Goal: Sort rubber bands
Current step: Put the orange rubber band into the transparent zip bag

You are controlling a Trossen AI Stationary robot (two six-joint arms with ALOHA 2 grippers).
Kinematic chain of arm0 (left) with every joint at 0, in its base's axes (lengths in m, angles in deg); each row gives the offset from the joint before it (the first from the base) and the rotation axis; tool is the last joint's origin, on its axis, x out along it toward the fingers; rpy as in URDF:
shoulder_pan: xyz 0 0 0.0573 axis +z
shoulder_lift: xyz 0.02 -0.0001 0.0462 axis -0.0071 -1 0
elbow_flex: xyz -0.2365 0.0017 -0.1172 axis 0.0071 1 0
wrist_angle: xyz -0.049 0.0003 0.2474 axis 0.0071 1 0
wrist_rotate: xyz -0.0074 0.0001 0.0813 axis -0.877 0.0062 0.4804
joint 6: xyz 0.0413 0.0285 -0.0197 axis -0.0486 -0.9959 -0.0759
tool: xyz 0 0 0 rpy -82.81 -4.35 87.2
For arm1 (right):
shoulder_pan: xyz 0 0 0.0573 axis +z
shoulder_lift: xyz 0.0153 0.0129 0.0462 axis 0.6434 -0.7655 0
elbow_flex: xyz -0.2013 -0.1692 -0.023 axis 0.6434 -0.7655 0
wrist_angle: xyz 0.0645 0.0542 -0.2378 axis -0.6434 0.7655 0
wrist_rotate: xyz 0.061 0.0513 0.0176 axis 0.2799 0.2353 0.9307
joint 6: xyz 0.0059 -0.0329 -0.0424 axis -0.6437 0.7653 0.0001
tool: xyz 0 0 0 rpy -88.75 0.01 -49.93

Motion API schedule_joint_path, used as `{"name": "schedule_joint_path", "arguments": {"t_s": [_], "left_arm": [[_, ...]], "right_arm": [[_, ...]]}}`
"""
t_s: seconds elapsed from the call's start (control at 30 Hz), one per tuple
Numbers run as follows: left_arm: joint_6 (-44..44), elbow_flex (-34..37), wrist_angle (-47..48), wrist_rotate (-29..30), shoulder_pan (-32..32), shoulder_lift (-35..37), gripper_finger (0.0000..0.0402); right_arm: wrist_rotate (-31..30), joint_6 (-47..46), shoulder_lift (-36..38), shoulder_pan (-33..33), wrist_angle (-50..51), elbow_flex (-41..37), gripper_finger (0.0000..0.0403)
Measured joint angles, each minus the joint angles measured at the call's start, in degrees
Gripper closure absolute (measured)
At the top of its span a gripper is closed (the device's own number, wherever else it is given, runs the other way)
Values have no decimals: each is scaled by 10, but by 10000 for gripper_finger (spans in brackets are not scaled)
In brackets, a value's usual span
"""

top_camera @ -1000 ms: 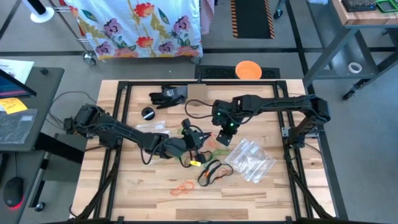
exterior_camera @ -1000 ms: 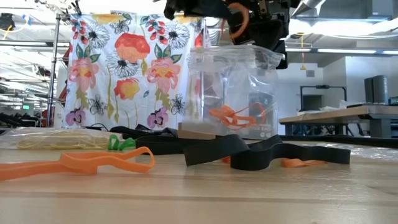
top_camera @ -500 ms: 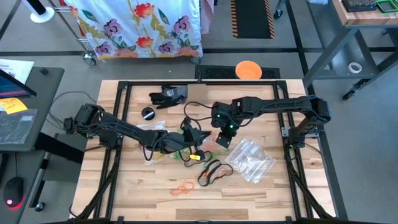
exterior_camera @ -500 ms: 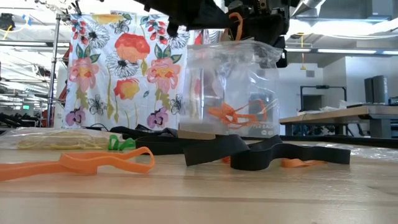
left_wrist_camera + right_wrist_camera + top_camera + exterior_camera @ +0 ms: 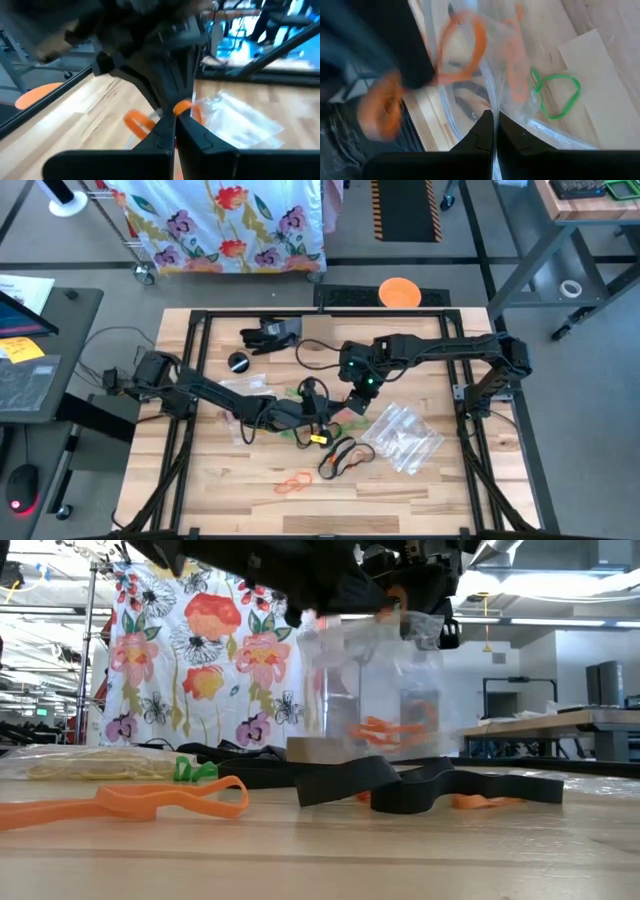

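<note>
Since a second earlier, left arm [image 5: 200, 390] had come down a little. Its left gripper [image 5: 175, 117] was clamped on an orange band [image 5: 182, 106] right at the mouth of the clear bag [image 5: 375, 690]. Right gripper [image 5: 492, 125] pinched the bag's edge shut-tight, probably holding it open for the drop. Loose rubber bands [image 5: 293, 481] lay at 6 o'clock, another bag [image 5: 405, 438] at 4, black straps [image 5: 400, 780] cluttering the middle.
</note>
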Motion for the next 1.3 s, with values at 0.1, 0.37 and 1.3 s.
{"name": "schedule_joint_path", "arguments": {"t_s": [0.1,0.37,1.3], "left_arm": [[-14,-13,10,3,3,-13,401],[12,-17,35,-13,3,-11,401],[110,-56,206,-243,68,-12,401]], "right_arm": [[0,0,0,-2,0,0,397],[0,2,0,-4,6,0,397],[16,0,0,18,-25,0,397]]}}
